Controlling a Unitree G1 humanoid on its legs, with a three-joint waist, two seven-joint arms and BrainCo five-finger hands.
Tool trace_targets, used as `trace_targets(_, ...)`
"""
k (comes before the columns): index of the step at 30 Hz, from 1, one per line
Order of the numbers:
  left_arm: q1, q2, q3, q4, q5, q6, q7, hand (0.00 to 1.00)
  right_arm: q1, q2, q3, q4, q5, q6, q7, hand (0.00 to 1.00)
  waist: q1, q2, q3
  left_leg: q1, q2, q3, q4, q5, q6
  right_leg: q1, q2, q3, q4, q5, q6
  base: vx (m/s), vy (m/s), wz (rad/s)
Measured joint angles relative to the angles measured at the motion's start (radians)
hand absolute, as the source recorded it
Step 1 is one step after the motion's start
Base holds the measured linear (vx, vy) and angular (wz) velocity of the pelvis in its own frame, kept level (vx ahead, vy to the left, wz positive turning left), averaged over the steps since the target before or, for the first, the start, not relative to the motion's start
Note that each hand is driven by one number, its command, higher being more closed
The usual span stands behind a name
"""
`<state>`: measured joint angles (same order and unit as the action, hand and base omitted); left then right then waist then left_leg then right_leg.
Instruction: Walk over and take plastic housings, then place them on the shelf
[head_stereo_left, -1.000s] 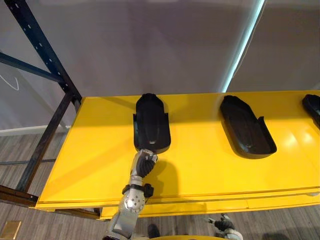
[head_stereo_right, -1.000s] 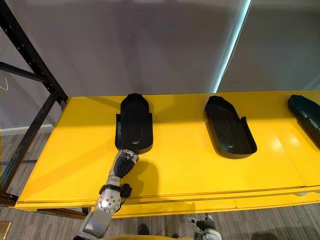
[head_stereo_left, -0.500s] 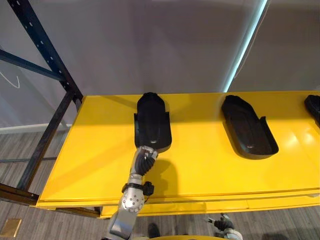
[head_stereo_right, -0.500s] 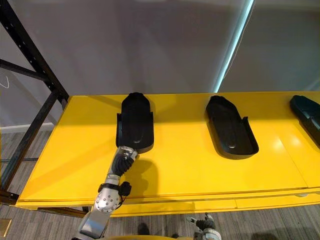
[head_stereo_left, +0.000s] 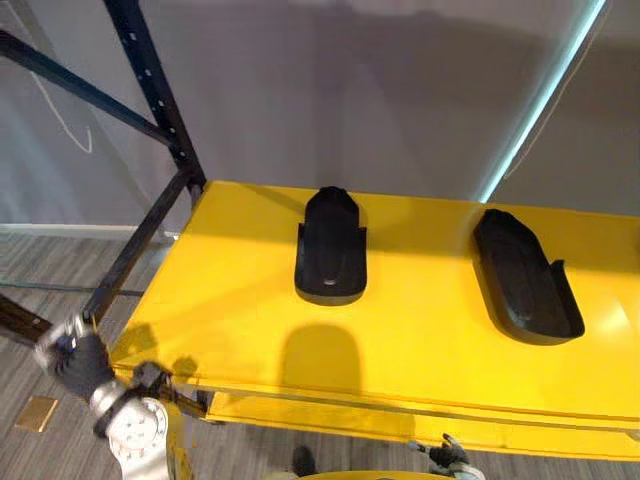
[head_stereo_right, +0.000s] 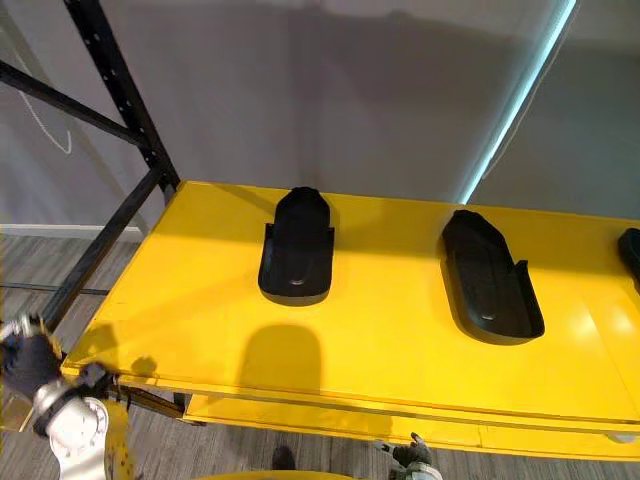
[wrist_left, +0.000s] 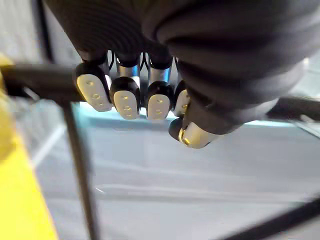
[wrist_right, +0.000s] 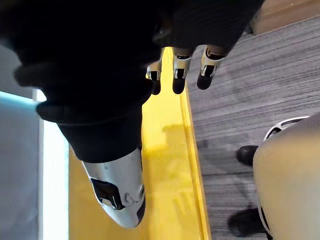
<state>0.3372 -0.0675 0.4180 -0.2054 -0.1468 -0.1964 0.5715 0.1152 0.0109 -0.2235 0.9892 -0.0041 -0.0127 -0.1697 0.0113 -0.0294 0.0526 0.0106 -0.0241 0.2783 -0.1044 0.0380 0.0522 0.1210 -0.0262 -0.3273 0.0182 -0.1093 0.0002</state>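
Observation:
Two black plastic housings lie on the yellow shelf (head_stereo_left: 400, 340): one (head_stereo_left: 330, 250) left of the middle, another (head_stereo_left: 525, 275) to its right. A third housing (head_stereo_right: 632, 250) peeks in at the far right edge. My left hand (head_stereo_left: 78, 358) hangs off the shelf's front left corner, above its level and well away from the housings. In the left wrist view its fingers (wrist_left: 150, 100) are curled in with nothing between them. My right hand (head_stereo_left: 447, 457) shows low under the shelf's front edge, its fingers (wrist_right: 180, 75) relaxed and holding nothing.
A dark metal rack upright (head_stereo_left: 150, 90) with a slanted brace rises at the shelf's left end. A grey wall with a bright vertical light strip (head_stereo_left: 545, 100) stands behind. Grey wood-look floor (head_stereo_left: 40, 300) lies to the left and below.
My left hand has moved away from the near end of the left housing and up to the left, off the shelf. The camera has shifted too. The housings stay where they were.

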Motion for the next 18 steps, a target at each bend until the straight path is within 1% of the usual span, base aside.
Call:
trace_targets(1, 0.009, -0.007, 0.018, 0.069, -0.020, 0.019, -0.003, 1.00, 0.000, 0.002, 0.000, -0.008, -0.005, 0.003, -0.001, 0.00, 0.007, -0.001, -0.001, 0.000, 0.002, 0.020, 0.000, -0.001, 0.001, 0.000, -0.001, -0.001, 0.000, 0.000, 0.000, -0.12, 0.048, -0.05)
trace_targets(2, 0.018, -0.009, 0.037, 0.152, -0.033, 0.045, -0.007, 1.00, 0.002, 0.006, 0.000, -0.029, -0.006, 0.011, -0.001, 0.00, 0.005, -0.003, 0.000, 0.001, 0.005, 0.042, 0.000, -0.003, 0.000, -0.001, -0.004, -0.005, 0.000, -0.001, 0.000, -0.09, 0.043, 0.03)
trace_targets(3, 0.023, -0.010, 0.051, 0.213, -0.039, 0.074, -0.026, 0.00, 0.001, 0.009, 0.000, -0.034, -0.006, 0.020, -0.001, 0.00, 0.005, -0.004, 0.002, 0.002, 0.007, 0.063, 0.000, -0.004, -0.001, -0.001, -0.006, -0.007, 0.001, -0.001, 0.000, -0.06, 0.066, 0.10)
trace_targets(4, 0.026, -0.015, 0.059, 0.301, -0.038, 0.112, -0.058, 0.00, 0.000, 0.013, 0.000, -0.037, -0.007, 0.024, 0.000, 0.00, 0.005, -0.007, 0.001, 0.005, 0.010, 0.087, 0.000, -0.004, -0.001, -0.003, -0.009, -0.011, 0.008, -0.004, 0.002, -0.04, 0.058, 0.09)
trace_targets(5, 0.027, -0.015, 0.065, 0.356, -0.035, 0.129, -0.074, 0.00, 0.002, 0.016, 0.000, -0.045, -0.007, 0.028, 0.000, 0.00, 0.005, -0.007, 0.001, 0.006, 0.011, 0.094, 0.000, -0.004, -0.001, -0.005, -0.012, -0.014, 0.014, -0.007, 0.003, -0.03, 0.059, 0.10)
trace_targets(7, 0.027, -0.015, 0.063, 0.538, -0.026, 0.171, -0.127, 0.00, 0.009, 0.026, 0.000, -0.095, -0.007, 0.040, 0.000, 0.00, 0.004, -0.007, 0.002, 0.021, 0.005, 0.095, 0.000, -0.004, -0.001, -0.003, -0.024, -0.023, 0.036, -0.023, 0.012, 0.01, 0.061, 0.08)
trace_targets(9, 0.026, -0.015, 0.055, 0.642, -0.004, 0.190, -0.159, 0.00, 0.009, 0.028, 0.000, -0.115, -0.007, 0.039, 0.000, 0.00, 0.005, -0.002, 0.004, 0.022, 0.000, 0.096, 0.000, -0.007, 0.003, -0.003, -0.031, -0.022, 0.051, -0.035, 0.018, -0.01, 0.068, 0.04)
trace_targets(10, 0.026, -0.014, 0.048, 0.706, 0.021, 0.193, -0.189, 0.00, 0.008, 0.028, -0.003, -0.115, -0.007, 0.039, -0.001, 0.00, 0.006, -0.010, -0.001, 0.022, -0.005, 0.093, 0.000, -0.009, 0.006, -0.004, -0.035, -0.022, 0.052, -0.043, 0.021, 0.00, 0.059, 0.09)
trace_targets(13, 0.025, -0.007, 0.041, 0.779, 0.064, 0.194, -0.230, 0.00, 0.008, 0.028, -0.014, -0.115, -0.007, 0.038, -0.001, 0.00, 0.006, -0.010, -0.003, 0.024, -0.011, 0.093, 0.000, -0.015, 0.010, -0.004, -0.041, -0.020, 0.056, -0.046, 0.024, 0.04, 0.047, 0.00)
trace_targets(15, 0.015, -0.004, 0.018, 0.829, 0.095, 0.194, -0.262, 0.00, 0.011, 0.026, -0.016, -0.113, -0.007, 0.038, -0.001, 0.00, 0.005, -0.002, 0.000, 0.024, -0.015, 0.097, 0.000, -0.018, 0.007, -0.005, -0.045, -0.010, 0.062, -0.048, 0.028, 0.06, 0.042, -0.09)
trace_targets(16, -0.002, 0.001, 0.000, 0.869, 0.125, 0.193, -0.288, 0.00, 0.013, 0.027, -0.023, -0.110, -0.007, 0.038, -0.001, 0.00, 0.005, 0.007, 0.004, 0.028, -0.018, 0.097, 0.000, -0.020, 0.009, -0.005, -0.047, -0.003, 0.066, -0.049, 0.030, 0.08, 0.019, -0.05)
trace_targets(18, -0.024, 0.005, -0.034, 0.904, 0.164, 0.192, -0.310, 0.00, 0.013, 0.026, -0.040, -0.109, -0.007, 0.038, -0.001, 0.00, 0.004, 0.016, 0.007, 0.037, -0.022, 0.097, 0.000, -0.023, 0.010, -0.004, -0.050, 0.001, 0.067, -0.052, 0.036, 0.09, 0.008, -0.04)
